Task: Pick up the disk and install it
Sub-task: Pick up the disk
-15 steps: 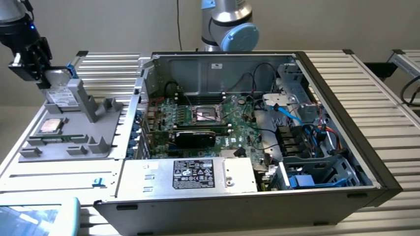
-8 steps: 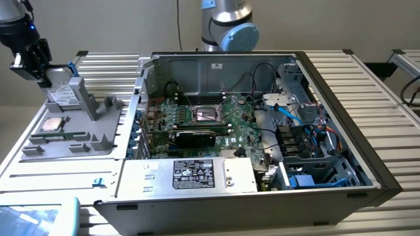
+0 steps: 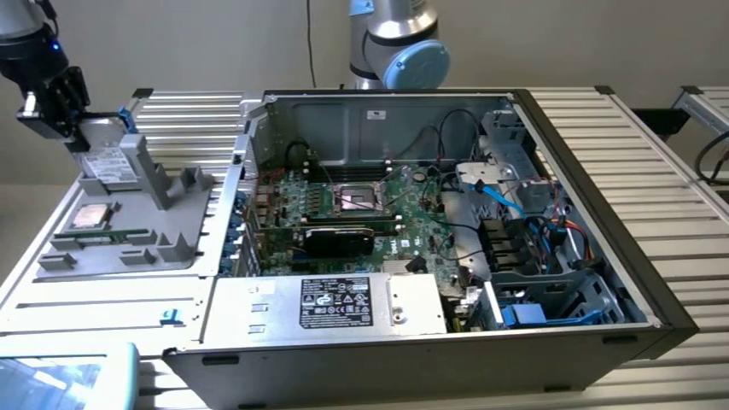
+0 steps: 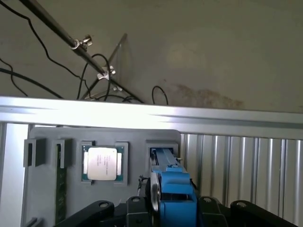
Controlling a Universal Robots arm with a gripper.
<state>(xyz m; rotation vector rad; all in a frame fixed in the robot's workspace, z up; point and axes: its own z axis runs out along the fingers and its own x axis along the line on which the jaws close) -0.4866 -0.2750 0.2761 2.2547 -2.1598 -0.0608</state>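
The disk (image 3: 114,160), silver-grey with a white label and a blue carrier frame, stands on edge in a slot of the grey holder tray (image 3: 171,243) at the exterior view's left. My gripper (image 3: 78,128) is at the disk's upper end. In the wrist view the blue carrier of the disk (image 4: 173,189) sits between the black fingers (image 4: 135,205), which press against both its sides. The gripper (image 4: 173,208) is shut on the disk, and the disk still rests in its slot.
A square silver CPU chip (image 3: 91,215) (image 4: 102,163) lies on the same tray, beside a green memory stick (image 4: 60,189). The open computer case (image 3: 592,171) holds a motherboard, the power-supply box (image 3: 341,303) and a drive bay (image 3: 535,312). The arm's base (image 3: 393,43) stands behind the case.
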